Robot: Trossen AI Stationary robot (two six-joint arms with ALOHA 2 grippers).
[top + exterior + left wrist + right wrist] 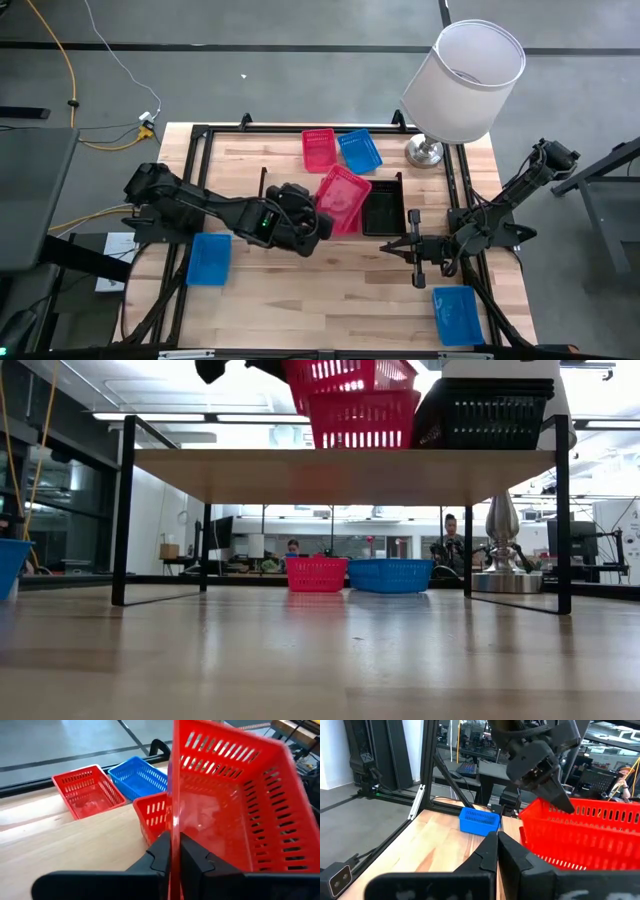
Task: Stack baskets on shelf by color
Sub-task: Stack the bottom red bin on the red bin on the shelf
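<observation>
Left gripper (172,851) pinches the rim wall of a red basket (341,197), holding it tilted above another red basket (365,420) on the shelf (340,472). Light, stiff, perforated plastic, it seems best held by the rim; its long axis runs diagonally. Right gripper (419,263) waits, pressed together.

Evenly and brightly lit from overhead, with long ceiling light strips (180,417) glowing white in the low view. Soft, short shadows under the lamp (462,82) and both arms on the pale table (300,290). Blown-out glare behind the shelf (345,473) top. Near tabletop blurred in the low view. Held red basket (235,805) soft and hazy close to the left wrist lens; far room sharper.
</observation>
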